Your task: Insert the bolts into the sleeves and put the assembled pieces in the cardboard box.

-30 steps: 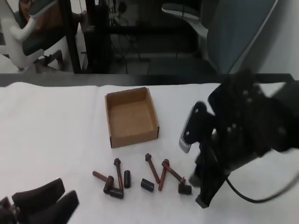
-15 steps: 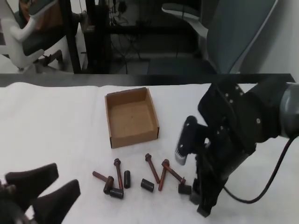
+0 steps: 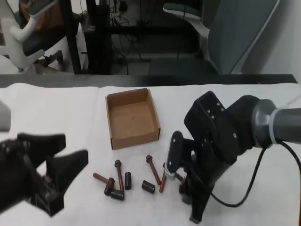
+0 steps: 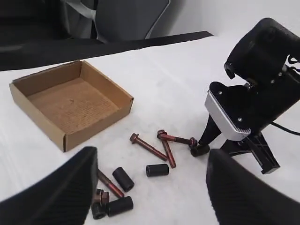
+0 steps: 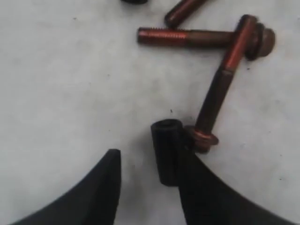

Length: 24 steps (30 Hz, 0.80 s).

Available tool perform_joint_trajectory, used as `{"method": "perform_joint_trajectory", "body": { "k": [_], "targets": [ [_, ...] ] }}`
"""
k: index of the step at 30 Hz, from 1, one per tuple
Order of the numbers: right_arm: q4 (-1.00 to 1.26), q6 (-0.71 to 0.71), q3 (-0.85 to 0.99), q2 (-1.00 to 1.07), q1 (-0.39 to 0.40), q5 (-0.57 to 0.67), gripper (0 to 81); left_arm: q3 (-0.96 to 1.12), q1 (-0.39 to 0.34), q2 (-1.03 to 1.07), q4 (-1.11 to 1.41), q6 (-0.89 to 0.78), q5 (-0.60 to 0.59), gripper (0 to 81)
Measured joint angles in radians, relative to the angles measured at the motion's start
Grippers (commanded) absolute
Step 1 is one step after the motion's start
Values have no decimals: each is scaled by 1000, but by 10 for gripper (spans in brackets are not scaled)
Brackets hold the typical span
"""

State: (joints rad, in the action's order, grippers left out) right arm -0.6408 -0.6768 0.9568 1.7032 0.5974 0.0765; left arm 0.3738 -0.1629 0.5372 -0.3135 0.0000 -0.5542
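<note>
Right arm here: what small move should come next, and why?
Probably close the right end effector on the black sleeve. Its open fingers straddle the sleeve, which lies loose on the cloth against a bolt and has nothing inserted yet.

A finger (image 5: 220, 197) of the right gripper (image 5: 146, 161) hid part of one sleeve (image 5: 165, 150); the edge cut off one bolt (image 5: 185, 11).
</note>
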Motion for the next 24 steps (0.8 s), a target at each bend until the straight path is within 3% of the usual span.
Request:
{"method": "perform_joint_trajectory", "body": {
  "k": [4,6,8,9,16,21,24],
  "targets": [
    [26,-3,5,40,0,-3,351,46,0,53,0,17,5,623],
    [19,-3,5,49,0,4,224,58,0,82,0,40,9,623],
    [1,-8,7,49,0,13,42,67,0,112,-7,67,24,623],
    [-4,-10,8,49,0,13,0,74,0,132,-19,89,38,623],
    [-12,11,8,49,0,20,6,153,0,330,-154,232,114,623],
    [-41,138,11,31,2,28,6,234,-6,450,-191,310,120,623],
    [-58,237,11,-30,1,70,6,307,-36,505,-242,417,186,623]
  ]
}}
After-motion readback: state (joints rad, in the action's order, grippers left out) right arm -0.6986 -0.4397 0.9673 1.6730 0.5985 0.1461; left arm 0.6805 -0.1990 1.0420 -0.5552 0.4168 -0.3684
